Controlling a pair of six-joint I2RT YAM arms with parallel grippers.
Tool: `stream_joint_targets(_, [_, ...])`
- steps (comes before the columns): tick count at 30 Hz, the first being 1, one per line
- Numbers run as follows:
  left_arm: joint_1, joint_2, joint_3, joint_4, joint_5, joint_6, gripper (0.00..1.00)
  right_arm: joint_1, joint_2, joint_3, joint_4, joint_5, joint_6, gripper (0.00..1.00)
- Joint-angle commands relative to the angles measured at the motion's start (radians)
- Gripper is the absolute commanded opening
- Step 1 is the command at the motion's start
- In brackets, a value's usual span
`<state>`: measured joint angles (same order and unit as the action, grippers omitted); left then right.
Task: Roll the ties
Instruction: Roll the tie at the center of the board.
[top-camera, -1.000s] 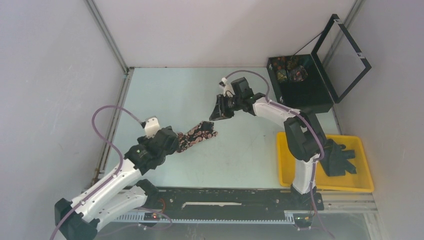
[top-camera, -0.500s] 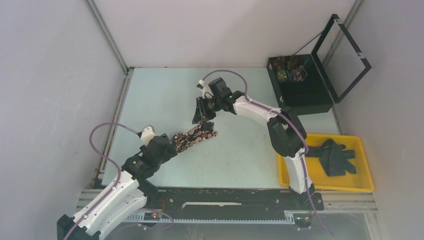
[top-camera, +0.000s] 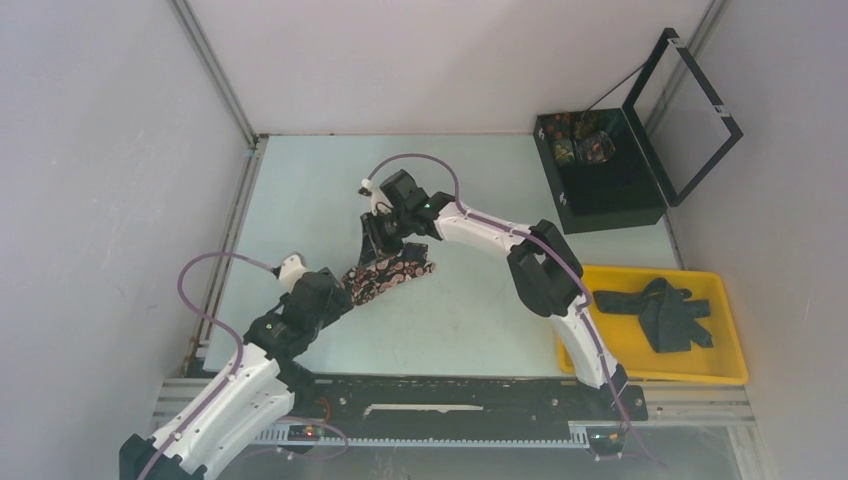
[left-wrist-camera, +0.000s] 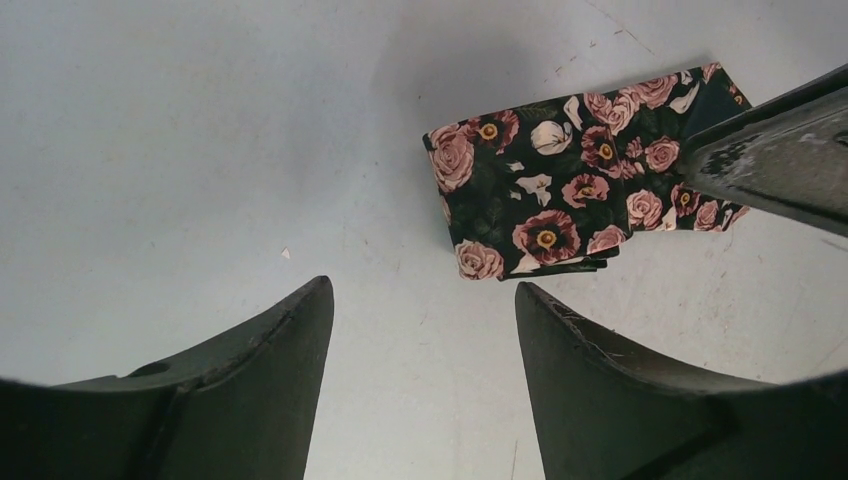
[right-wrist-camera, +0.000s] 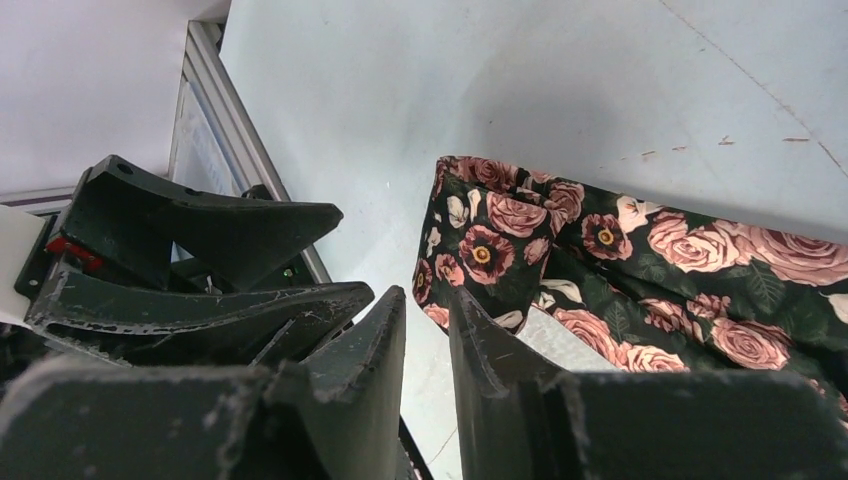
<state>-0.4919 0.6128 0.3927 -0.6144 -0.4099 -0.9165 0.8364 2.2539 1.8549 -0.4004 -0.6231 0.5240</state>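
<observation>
Pale table (top-camera: 480, 190), bearing all items. At its far right corner, a black box (top-camera: 610, 205) with its lid raised; small multicoloured patterned pieces sit in its far compartments. Near right, a yellow tray (top-camera: 650, 375) holding a heap of dark ties (top-camera: 665, 312). Left of centre, a folded rose-print tie (left-wrist-camera: 560, 200) lying flat. Left gripper (left-wrist-camera: 420, 290): fingers spread, empty, just short of the tie's near end. Right gripper (right-wrist-camera: 425, 295): fingers parted by a narrow slit, at the tie's edge; whether they touch it cannot be told.
</observation>
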Motion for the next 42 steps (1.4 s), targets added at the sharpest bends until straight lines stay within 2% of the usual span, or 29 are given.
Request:
stream_joint_targets(1, [0.02, -0.008, -0.004, 0.048, 0.021, 0.007, 0.72, 0.011, 0.026, 0.062, -0.018, 0.009, 0.01, 0.25])
stream_joint_targets(16, [0.057, 0.019, -0.013, 0.132, 0.082, 0.007, 0.74, 0.03, 0.05, 0.03, -0.002, 0.005, 0.003, 0.23])
stream_joint_targets(27, [0.094, 0.095, -0.036, 0.222, 0.147, -0.011, 0.74, 0.011, 0.042, -0.06, 0.05, -0.001, 0.004, 0.21])
stream_joint_targets(42, [0.109, 0.21, -0.046, 0.363, 0.207, -0.016, 0.76, -0.008, 0.053, -0.102, 0.086, -0.016, 0.007, 0.2])
